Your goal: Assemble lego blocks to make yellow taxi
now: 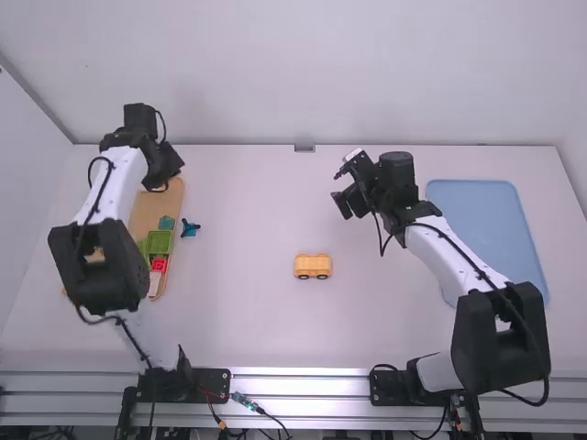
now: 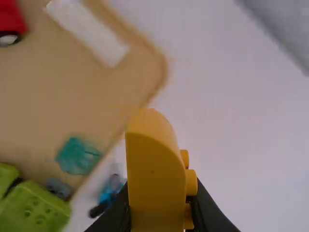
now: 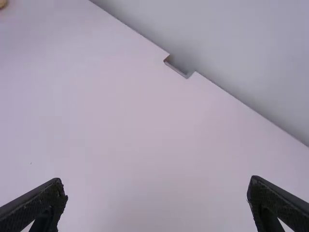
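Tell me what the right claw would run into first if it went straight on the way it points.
Most likely the white tabletop. The right claw stands open, with nothing seen between its fingers and that surface, though its exact height is hard to judge.

A pale blue tray [image 1: 481, 220] lies on the right of the worktop [image 1: 248, 312]; on the left, a tan board [image 1: 142, 215] carries green blocks [image 1: 160, 242], a teal piece [image 1: 166, 223], a red car [image 2: 9, 21] and a white strip [image 2: 91, 34]; a blue piece [image 1: 190, 227] sits just beside its right edge
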You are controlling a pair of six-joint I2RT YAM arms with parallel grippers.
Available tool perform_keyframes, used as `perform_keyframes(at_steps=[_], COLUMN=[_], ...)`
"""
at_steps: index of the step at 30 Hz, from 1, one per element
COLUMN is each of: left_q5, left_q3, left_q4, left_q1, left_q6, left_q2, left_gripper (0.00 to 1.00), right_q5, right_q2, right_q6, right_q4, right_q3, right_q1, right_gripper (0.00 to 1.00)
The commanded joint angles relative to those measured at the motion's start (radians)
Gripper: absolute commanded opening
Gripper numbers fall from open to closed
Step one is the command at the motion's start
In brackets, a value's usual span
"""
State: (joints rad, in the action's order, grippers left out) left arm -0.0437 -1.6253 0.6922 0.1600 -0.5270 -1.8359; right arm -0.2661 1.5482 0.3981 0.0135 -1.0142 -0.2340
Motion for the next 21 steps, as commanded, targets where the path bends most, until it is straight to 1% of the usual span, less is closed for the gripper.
perform_keyframes(at_steps=[1,2,3,7,9,10,11,12,13,15,17,20,21], left_q5=[-0.002,0.021,0.086,0.278,0.435,0.586,0.616,0.69,0.723,0.758,0.793,0.835,0.855], left_q3=[0.142,0.173,0.243,0.439,0.531,0.608,0.627,0.682,0.719,0.803,0.87,0.916,0.924], left_q4=[-0.072,-0.096,-0.131,-0.163,-0.191,-0.216,-0.224,-0.248,-0.266,-0.339,-0.434,-0.52,-0.537], left_q1=[-0.075,-0.09,-0.126,-0.221,-0.249,-0.261,-0.263,-0.263,-0.263,-0.261,-0.255,-0.256,-0.255], left_q6=[0.09,0.127,0.223,0.401,0.56,0.744,0.782,0.872,0.922,0.956,0.912,0.825,0.807], left_q2=[0.206,0.235,0.299,0.481,0.548,0.6,0.612,0.647,0.672,0.721,0.759,0.78,0.781], left_gripper=[0.01,0.01,0.01,0.02,0.01,0.01,0.02,0.01,0.02,0.02,0.02,0.01,0.02], right_q5=[-0.073,-0.08,-0.106,-0.224,-0.354,-0.448,-0.488,-0.558,-0.603,-0.674,-0.712,-0.722,-0.721], right_q2=[-0.022,-0.022,-0.022,-0.022,-0.022,-0.022,-0.022,-0.022,-0.022,-0.022,-0.022,-0.022,-0.022], right_q6=[-0.009,-0.007,0.003,0.067,0.105,0.106,0.104,0.087,0.058,-0.047,-0.095,0.016,0.089], right_q4=[0.005,0.006,0.01,0.021,0.025,0.024,0.024,0.024,0.024,0.029,0.057,0.113,0.142], right_q3=[-0.002,-0.002,-0.002,-0.001,-0.001,-0.001,-0.001,-0.001,-0.001,-0.001,-0.001,0.0,0.0], right_q1=[0.028,0.032,0.047,0.079,0.098,0.112,0.119,0.131,0.141,0.16,0.169,0.157,0.147], right_gripper=[0.99,0.99,0.99,0.99,0.99,0.99,0.99,0.99,0.99,0.99,0.99,0.99,0.99])
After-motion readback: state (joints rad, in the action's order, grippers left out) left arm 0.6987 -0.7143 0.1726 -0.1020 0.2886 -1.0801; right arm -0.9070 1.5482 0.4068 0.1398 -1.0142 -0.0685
